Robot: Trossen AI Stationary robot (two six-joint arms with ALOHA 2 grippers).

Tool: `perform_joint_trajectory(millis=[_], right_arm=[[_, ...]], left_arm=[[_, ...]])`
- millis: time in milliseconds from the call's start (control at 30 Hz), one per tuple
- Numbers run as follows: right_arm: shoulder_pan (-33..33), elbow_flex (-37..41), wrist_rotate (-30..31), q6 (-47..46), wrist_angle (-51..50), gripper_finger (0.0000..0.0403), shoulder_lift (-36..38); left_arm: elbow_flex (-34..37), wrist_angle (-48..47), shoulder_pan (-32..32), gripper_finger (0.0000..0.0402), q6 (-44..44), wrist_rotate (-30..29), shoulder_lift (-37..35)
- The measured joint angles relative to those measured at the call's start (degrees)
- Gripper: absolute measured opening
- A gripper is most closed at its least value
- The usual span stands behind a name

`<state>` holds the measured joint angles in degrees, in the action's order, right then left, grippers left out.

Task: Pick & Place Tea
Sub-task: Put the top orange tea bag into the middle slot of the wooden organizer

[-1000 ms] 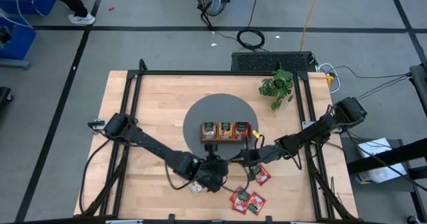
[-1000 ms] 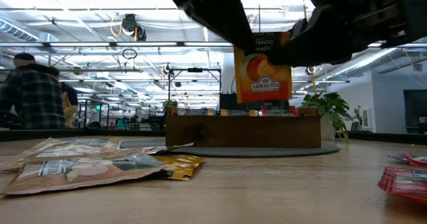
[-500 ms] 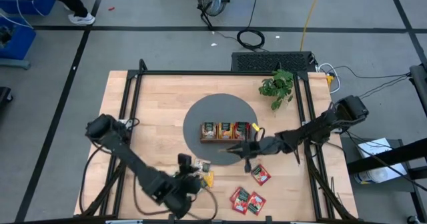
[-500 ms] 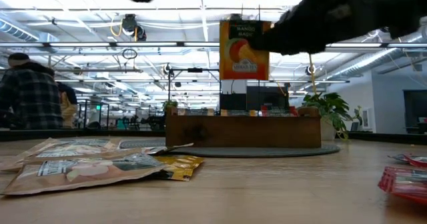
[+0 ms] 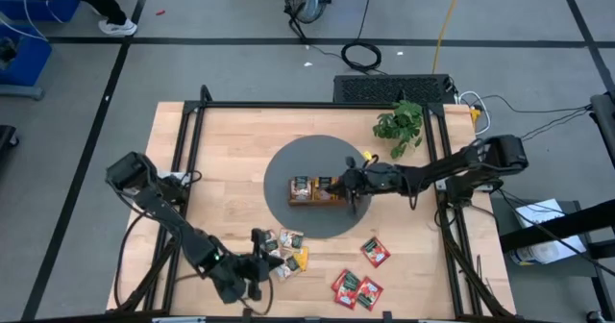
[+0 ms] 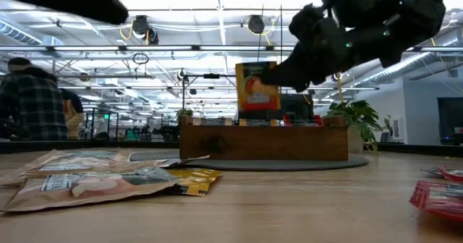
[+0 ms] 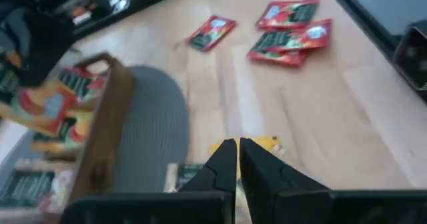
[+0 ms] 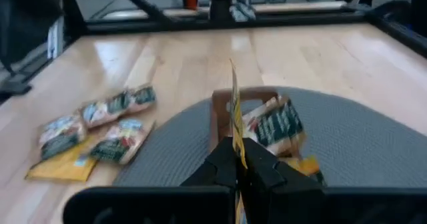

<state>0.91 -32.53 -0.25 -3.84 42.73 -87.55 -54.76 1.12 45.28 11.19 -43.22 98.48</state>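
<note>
High view: right tool [image 5: 342, 183] is pinching an orange-yellow sachet [image 6: 257, 86] upright, hanging over the wooden tray [image 5: 316, 190] on the grey mat [image 5: 317, 222]. Left tool [image 5: 258, 262], fingers nearly touching and gripping nothing, is hovering beside loose tan sachets [image 5: 284, 240] on the desk [image 5: 221, 150]; red sachets [image 5: 356, 287] are lying apart.

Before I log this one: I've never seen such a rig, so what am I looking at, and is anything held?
Two dark robot arms work at a pale wooden table. One picture looks straight down, one looks level across the tabletop, and two come from the wrists. The right hand is shut on an orange-yellow flat tea sachet above the long brown wooden tray, which stands on a round grey mat. The left hand, empty and shut, hangs by pale tan sachets. Red sachets lie apart.
</note>
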Motion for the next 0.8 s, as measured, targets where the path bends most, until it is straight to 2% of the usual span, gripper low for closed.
perform_joint_trajectory(millis=[100, 267, 433, 633, 800], right_arm=[[-0.6, 0.0, 0.0, 0.0, -1.0, 0.0000, -0.6], [-0.9, 0.0, 1.7, 0.0, -3.1, 0.0000, -0.5], [-0.8, 0.2, 4.7, 0.0, -3.2, 0.0000, -2.3], [-0.8, 0.7, 4.7, -1.1, 1.3, 0.0000, -6.9], [-0.8, 0.6, 4.9, -1.4, 3.1, 0.0000, -8.6]], left_arm=[[2.4, 4.5, -1.1, 0.0022, 0.6, 0.7, -0.7], [2.9, 5.2, -2.0, 0.0004, 0.9, 1.8, -0.6], [2.9, 6.2, -2.0, 0.0023, 0.7, 1.8, -0.7], [2.9, 7.3, -2.0, 0.0031, 0.5, 1.8, -0.7], [2.9, 7.6, -2.0, 0.0016, 0.0, 2.1, -0.7]])
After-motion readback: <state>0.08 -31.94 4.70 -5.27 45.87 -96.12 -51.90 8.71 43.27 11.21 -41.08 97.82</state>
